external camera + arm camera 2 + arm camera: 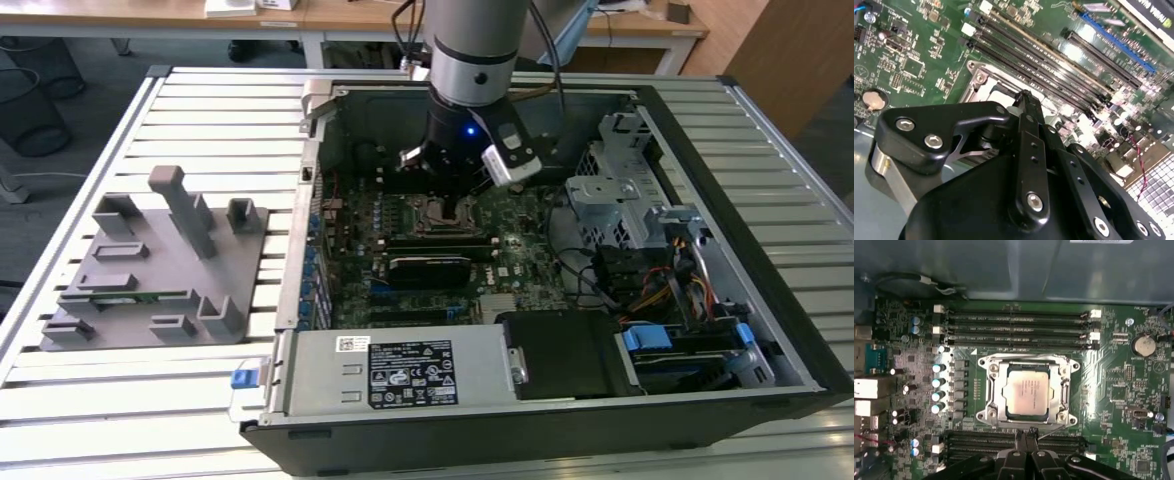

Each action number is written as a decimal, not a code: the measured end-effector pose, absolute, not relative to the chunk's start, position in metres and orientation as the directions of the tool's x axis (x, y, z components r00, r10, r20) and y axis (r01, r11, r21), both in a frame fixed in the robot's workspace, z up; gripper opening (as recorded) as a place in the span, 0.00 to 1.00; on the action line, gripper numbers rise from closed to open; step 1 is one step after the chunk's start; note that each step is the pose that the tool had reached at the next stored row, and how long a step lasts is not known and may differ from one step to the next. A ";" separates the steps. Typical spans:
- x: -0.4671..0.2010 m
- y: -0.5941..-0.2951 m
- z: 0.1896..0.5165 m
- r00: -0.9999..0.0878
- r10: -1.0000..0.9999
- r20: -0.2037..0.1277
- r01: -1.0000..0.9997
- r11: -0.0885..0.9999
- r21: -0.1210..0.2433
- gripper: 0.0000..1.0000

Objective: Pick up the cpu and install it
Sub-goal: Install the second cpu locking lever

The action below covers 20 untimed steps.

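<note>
The pincer (1027, 432), fingers pressed together and empty, hovers just beside the cpu (1026, 395) seated in its socket (1027, 390).

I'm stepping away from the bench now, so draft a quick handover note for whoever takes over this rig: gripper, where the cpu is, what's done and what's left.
Gripper: fingers together at the tip, holding nothing, poised just beside the socket's edge in the first wrist view.
The cpu: lying flat inside the socket's metal frame on the motherboard, silvery top up, not touched by the gripper.
Arm: reaching down into the open computer case, above the socket area in the exterior view.
Done: cpu picked up and placed in the socket.
Left: I cannot tell whether the socket is latched; check that.
</note>
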<state>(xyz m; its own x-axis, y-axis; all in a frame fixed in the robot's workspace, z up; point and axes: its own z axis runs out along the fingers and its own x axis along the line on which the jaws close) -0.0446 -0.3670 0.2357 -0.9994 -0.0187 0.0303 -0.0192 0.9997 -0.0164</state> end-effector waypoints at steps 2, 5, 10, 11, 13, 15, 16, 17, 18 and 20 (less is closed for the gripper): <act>-0.045 -0.370 0.235 -0.999 -0.019 0.030 -0.019 1.000 -0.016 0.11; -0.045 -0.372 0.234 -0.999 -0.019 0.030 -0.019 1.000 -0.016 0.11; -0.049 -0.373 0.233 -0.999 -0.018 0.030 -0.019 1.000 -0.016 0.11; -0.050 -0.373 0.232 -0.999 -0.018 0.030 -0.019 1.000 -0.016 0.11; -0.052 -0.373 0.231 -0.999 -0.019 0.030 -0.019 1.000 -0.016 0.11; -0.053 -0.373 0.228 -0.999 -0.019 0.030 -0.019 1.000 -0.016 0.11; -0.053 -0.373 0.226 -0.999 -0.019 0.030 -0.019 1.000 -0.016 0.11; -0.053 -0.373 0.224 -0.999 -0.019 0.030 -0.019 1.000 -0.016 0.11; -0.053 -0.373 0.223 -0.999 -0.019 0.030 -0.019 1.000 -0.016 0.11; -0.053 -0.373 0.220 -0.999 -0.019 0.030 -0.019 1.000 -0.016 0.11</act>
